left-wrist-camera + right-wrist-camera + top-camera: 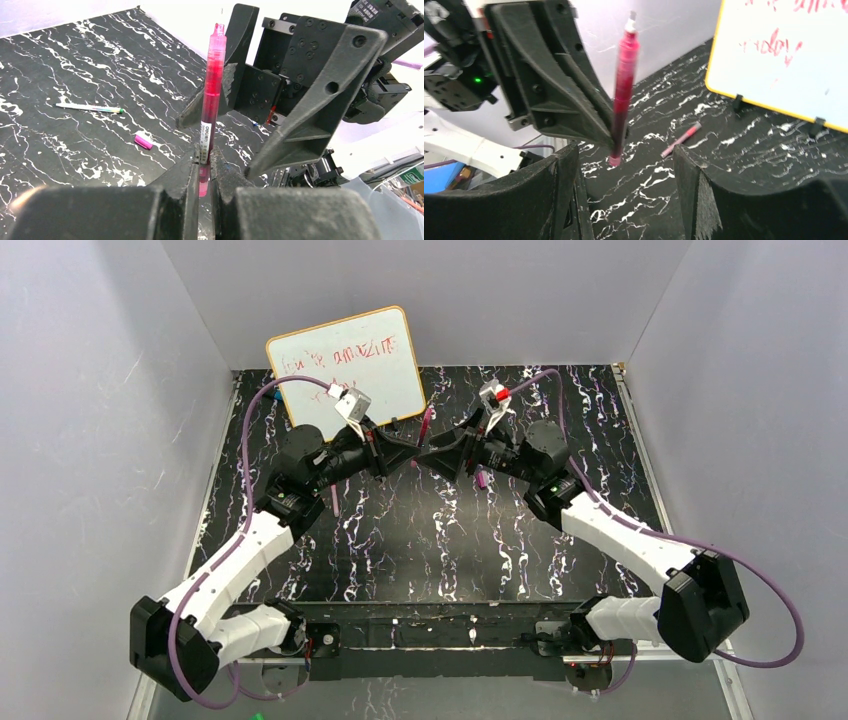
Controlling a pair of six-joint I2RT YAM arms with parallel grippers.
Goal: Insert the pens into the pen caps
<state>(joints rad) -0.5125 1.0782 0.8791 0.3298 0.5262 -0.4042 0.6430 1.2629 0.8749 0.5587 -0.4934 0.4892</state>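
The task looks barely begun, with no cap seen on any pen. The left gripper [202,161] has its fingers [176,192] clenched on the lower end of a translucent pink-red plastic pen [211,95], holding it upright above the black, white-veined tabletop [75,65]. Its upper end looks bare. The right gripper [624,150] faces it closely with its fingers spread wide and grasping nothing.

A stubby magenta plastic cap [143,141] lies loose on the tabletop, and a thin white-bodied pen [90,107] lies well apart from it. The right wrist view shows a slim pinkish pen [681,140] lying near the yellow-framed whiteboard [784,55]. So both cappings seem left to do, starting with passing the held pen to the right gripper.

Only one cap is visible; a second may be hidden under the arms. The held pen's base sticks out below the fingers, but its blurred tip makes it hard to tell which end is the nib. Whether either lying pen wears a cap is too small to judge.
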